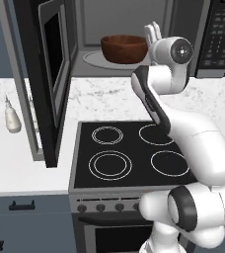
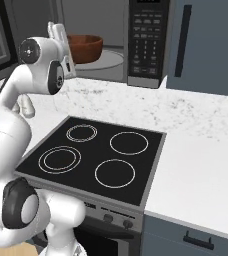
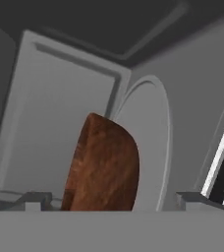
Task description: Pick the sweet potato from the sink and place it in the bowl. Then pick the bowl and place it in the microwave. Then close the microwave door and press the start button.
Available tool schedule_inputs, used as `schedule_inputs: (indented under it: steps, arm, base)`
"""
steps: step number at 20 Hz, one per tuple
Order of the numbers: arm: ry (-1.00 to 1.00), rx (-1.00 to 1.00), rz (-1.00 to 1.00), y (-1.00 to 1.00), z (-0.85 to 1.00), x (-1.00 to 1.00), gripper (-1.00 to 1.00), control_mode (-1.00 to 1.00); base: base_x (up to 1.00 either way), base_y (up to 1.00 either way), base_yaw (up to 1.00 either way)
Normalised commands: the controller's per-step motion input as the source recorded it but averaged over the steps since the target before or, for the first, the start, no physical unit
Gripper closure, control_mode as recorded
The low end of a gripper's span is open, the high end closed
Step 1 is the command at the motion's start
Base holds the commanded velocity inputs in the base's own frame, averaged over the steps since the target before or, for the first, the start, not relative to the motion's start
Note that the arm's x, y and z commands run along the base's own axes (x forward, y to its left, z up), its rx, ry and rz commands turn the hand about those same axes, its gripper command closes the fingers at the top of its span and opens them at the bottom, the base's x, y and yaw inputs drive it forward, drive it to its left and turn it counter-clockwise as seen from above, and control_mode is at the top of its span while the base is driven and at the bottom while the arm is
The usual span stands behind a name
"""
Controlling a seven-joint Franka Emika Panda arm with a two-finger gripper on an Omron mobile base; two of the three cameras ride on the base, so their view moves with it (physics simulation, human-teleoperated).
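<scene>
The reddish-brown bowl (image 1: 124,48) (image 2: 85,47) stands on the round turntable (image 1: 92,60) inside the open microwave (image 1: 215,37) (image 2: 146,42). My gripper (image 1: 153,32) (image 2: 57,31) is open at the cavity mouth, just beside the bowl's rim. In the rolled hand view the bowl (image 3: 104,165) fills the gap between the fingertips (image 3: 35,199), which stand apart from it. The microwave door (image 1: 50,74) is swung wide open to the left. What lies inside the bowl is hidden, so the sweet potato is out of view. The sink is out of view too.
A black stove (image 1: 129,153) (image 2: 96,155) with white burner rings lies below the arm. A small pale bottle (image 1: 12,116) stands on the marble counter (image 1: 20,163) left of the open door. A blue-grey cabinet (image 2: 206,45) rises right of the microwave.
</scene>
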Motion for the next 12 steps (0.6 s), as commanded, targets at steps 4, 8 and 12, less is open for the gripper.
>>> schedule_inputs:
  steps: [4, 8, 12]
  arm:
    - [0.05, 0.00, 0.00, -0.01, 0.68, -1.00, -1.00, -1.00]
    - [0.04, 0.00, 0.00, 0.00, 0.19, -0.99, -1.00, -1.00]
    - [-0.02, 0.00, 0.00, 0.00, -0.07, -0.99, -1.00, -1.00]
  base:
    - [0.00, 0.00, 0.00]
    - [0.00, 0.00, 0.00]
    - [0.00, 0.00, 0.00]
